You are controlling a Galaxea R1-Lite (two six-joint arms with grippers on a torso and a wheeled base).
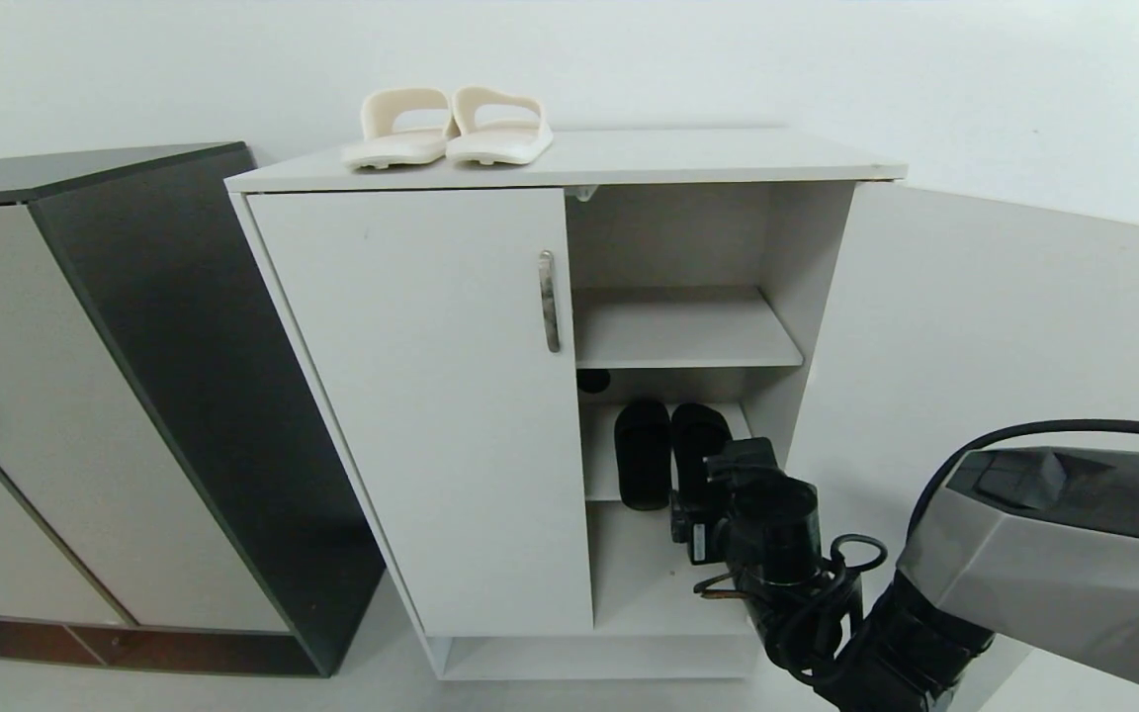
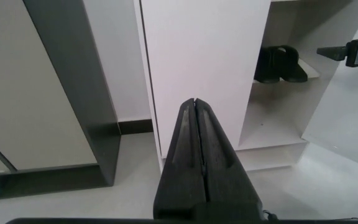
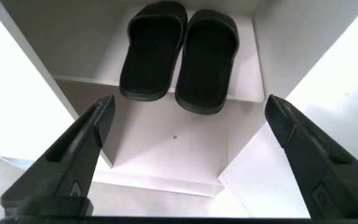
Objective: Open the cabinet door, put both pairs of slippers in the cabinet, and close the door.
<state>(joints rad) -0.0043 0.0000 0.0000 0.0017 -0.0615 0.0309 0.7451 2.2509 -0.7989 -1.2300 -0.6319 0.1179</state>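
Back right gripper, spread wide, straight off the black slippers, minding the open door; leave left gripper pressed together; cream slippers next, probably.

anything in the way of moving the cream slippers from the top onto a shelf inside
Nothing visible blocks the cream slippers. The right door stands open and the upper shelf is bare; the black slippers take the shelf below, with the open right claw near them.
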